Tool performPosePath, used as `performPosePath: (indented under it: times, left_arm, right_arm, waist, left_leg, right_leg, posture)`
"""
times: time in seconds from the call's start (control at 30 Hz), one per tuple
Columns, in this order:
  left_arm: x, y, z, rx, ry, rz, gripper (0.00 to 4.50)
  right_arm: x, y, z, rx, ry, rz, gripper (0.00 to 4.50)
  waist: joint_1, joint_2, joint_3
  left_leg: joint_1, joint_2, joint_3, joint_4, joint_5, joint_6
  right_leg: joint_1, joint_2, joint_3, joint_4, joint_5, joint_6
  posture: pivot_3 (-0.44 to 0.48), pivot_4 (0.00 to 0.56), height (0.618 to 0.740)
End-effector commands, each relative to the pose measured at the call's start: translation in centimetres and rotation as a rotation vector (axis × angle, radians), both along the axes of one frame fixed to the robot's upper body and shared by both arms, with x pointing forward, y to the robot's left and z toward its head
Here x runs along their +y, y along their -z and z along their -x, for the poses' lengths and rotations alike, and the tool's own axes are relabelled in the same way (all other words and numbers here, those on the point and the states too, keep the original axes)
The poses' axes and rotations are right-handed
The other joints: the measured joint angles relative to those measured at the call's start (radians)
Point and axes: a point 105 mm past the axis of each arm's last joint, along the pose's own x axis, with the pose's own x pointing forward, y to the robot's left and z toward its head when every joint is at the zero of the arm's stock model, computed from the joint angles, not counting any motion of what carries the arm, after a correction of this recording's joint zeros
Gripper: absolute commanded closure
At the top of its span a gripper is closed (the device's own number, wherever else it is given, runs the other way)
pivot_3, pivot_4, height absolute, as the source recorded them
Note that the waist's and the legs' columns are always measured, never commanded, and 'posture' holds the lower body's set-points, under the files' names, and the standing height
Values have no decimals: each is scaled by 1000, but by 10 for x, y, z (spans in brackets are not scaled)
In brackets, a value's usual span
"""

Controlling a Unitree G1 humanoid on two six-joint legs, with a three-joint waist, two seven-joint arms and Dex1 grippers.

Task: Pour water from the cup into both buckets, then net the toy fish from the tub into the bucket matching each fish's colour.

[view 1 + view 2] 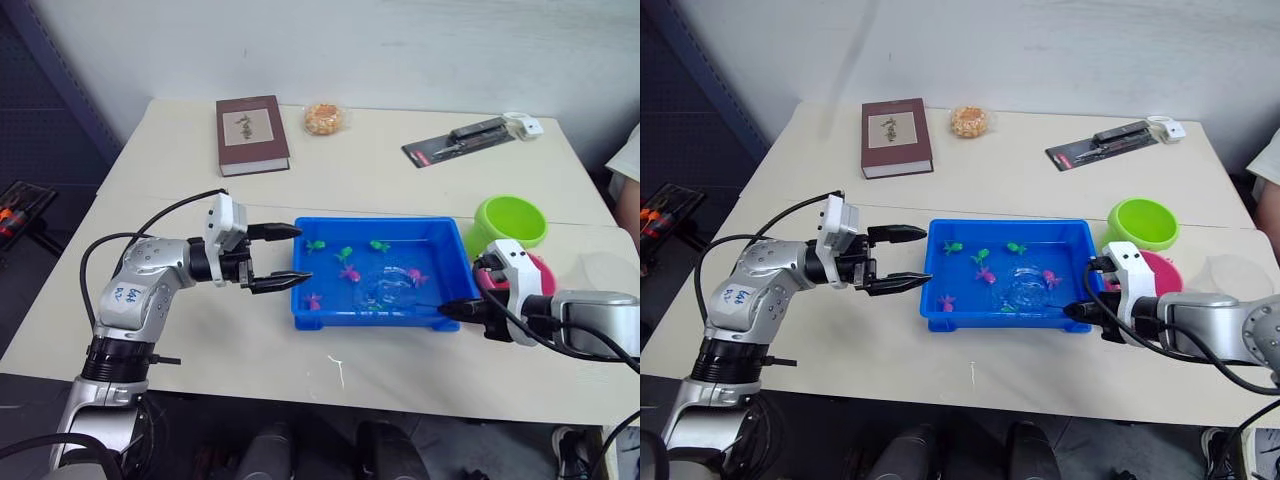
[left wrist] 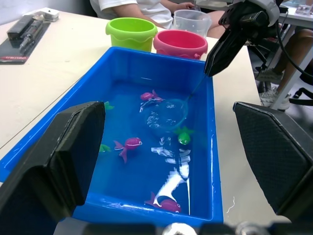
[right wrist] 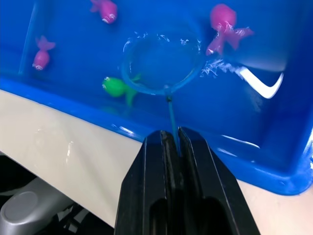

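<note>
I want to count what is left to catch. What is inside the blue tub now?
The tub holds water, green fish and pink fish, plus the net hoop, dipped in and held by the right hand. The ripples may hide others.

A robotics lab or test room: a plain cream table [image 1: 400, 180] stands against a bare white wall [image 1: 400, 50]. Props lie at the table's far side: a maroon book [image 1: 251, 133], a packaged tool [image 1: 458, 141]. Left of the table, screwdrivers [image 1: 15, 210] sit in a rack.
</note>
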Motion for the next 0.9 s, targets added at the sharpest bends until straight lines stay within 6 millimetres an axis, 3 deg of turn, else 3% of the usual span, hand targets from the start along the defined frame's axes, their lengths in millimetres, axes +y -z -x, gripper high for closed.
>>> performPosePath:
  times: [0.03,0.23,0.37,0.9]
  left_arm:
    - [1,-12,5,-52,0,16,9]
    - [2,-13,4,-58,-8,20,9]
    - [2,-13,4,-60,-11,21,9]
    - [14,-14,0,-66,-21,-21,9]
  right_arm:
    - [3,-6,0,21,-2,-20,4500]
    - [0,-6,-8,25,45,8,4500]
    - [-1,-11,-20,-72,76,44,4500]
    - [2,-2,-37,-346,65,36,4500]
  waist:
    - [0,0,0]
    - [0,0,0]
    - [0,0,0]
    - [1,0,0]
  left_leg:
    - [0,0,0,0,0,0]
    - [0,0,0,0,0,0]
    - [-1,0,-1,0,0,0]
    - [-1,0,0,-1,0,0]
  right_leg:
    - [0,0,0,0,0,0]
    - [0,0,0,0,0,0]
    - [0,0,0,-1,0,0]
    - [-1,1,0,0,0,0]
  posture:
    - [0,150,738]
    - [0,150,738]
    - [0,150,738]
    - [0,150,738]
